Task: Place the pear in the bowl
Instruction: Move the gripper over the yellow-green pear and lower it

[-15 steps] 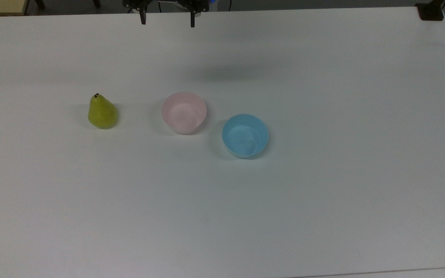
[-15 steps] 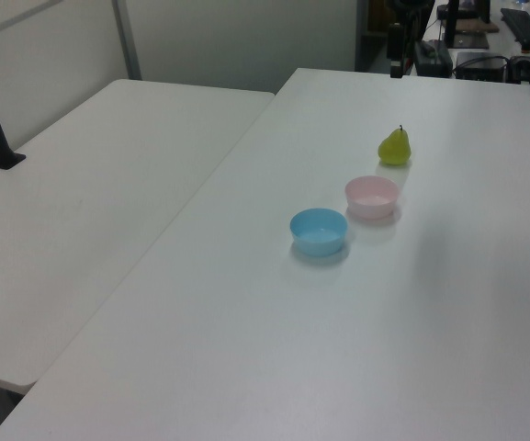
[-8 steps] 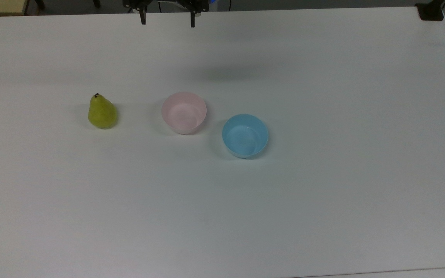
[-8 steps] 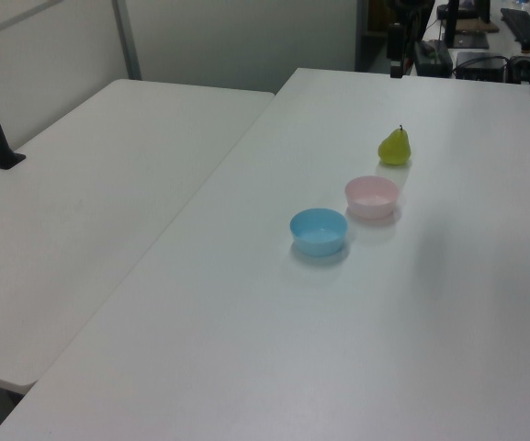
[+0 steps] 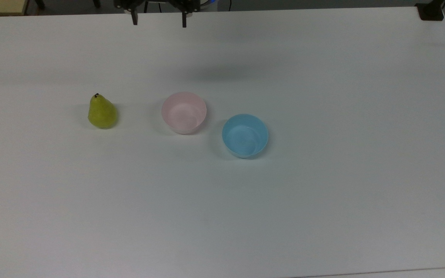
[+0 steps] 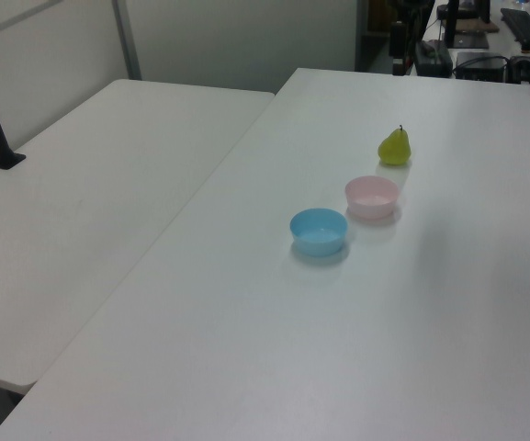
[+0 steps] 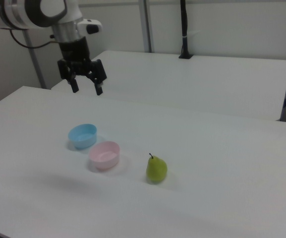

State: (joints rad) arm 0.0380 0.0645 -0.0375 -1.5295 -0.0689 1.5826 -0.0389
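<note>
A small yellow-green pear (image 5: 102, 112) is standing upright on the white table (image 5: 323, 200), stem up, well below and to the left of the pincer (image 5: 158, 22) in the top view, and well apart from it. The pale pink bowl (image 5: 184, 112) is sitting near the pear, almost directly below the pincer in the top view, with nothing inside it; a light blue bowl (image 5: 245, 135) of the same size is resting just beside the pink one, lower and to the right of the pincer in the top view. In the right view the pincer (image 7: 85, 89) is hanging in the air above the table with its two dark fingers (image 7: 98, 90) spread wide and grasping nothing, while the blue bowl (image 7: 82, 135), the pink bowl (image 7: 104, 154) and the pear (image 7: 156, 168) are lying in a row trailing off below it toward the right view's right. In the left view the pear (image 6: 394, 147) is standing farthest back, the pink bowl (image 6: 371, 197) and blue bowl (image 6: 319, 231) coming nearer in turn, beside a second white table (image 6: 72, 220).
</note>
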